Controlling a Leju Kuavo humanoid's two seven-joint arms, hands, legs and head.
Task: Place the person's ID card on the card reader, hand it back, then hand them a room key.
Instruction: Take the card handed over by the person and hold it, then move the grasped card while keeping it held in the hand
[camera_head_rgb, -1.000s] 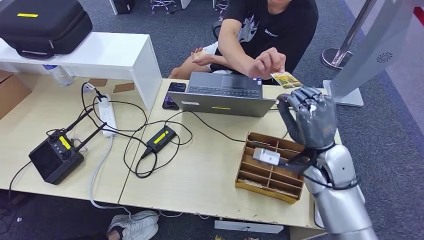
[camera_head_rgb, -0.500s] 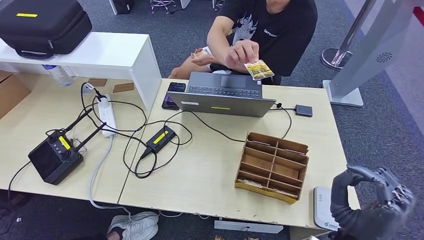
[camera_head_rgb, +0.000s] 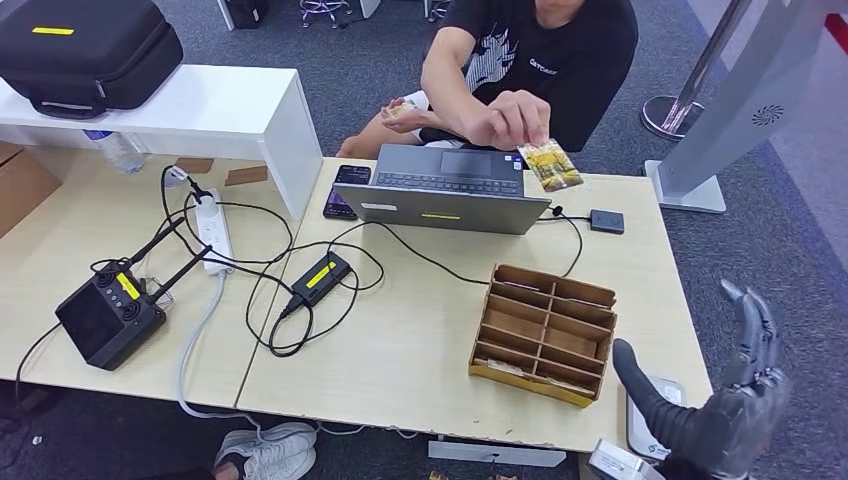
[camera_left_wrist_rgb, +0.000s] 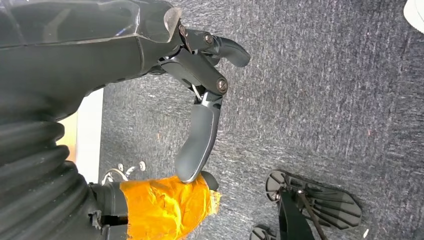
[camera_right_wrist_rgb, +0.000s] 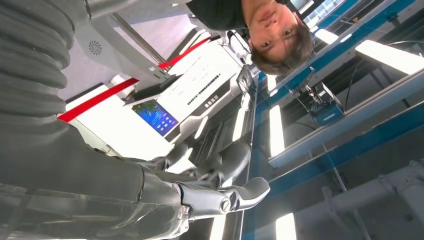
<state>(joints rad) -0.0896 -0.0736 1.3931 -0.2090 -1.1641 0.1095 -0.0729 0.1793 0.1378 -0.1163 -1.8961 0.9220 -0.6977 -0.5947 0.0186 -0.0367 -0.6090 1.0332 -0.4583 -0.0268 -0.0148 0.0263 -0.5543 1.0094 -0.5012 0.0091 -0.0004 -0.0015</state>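
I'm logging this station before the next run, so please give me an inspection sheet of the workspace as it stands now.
Surface: pale wooden desk, a white shelf at its far left.
Job's things: card in the person's hand above the laptop; white card reader at the near right edge.
Clutter: cardboard divider box, phone, black case.
Hands: right hand open, holding nothing; left hand curled over the carpet.
Cables: black loops, white power strip.
Surroundings: grey carpet, a stanchion base.
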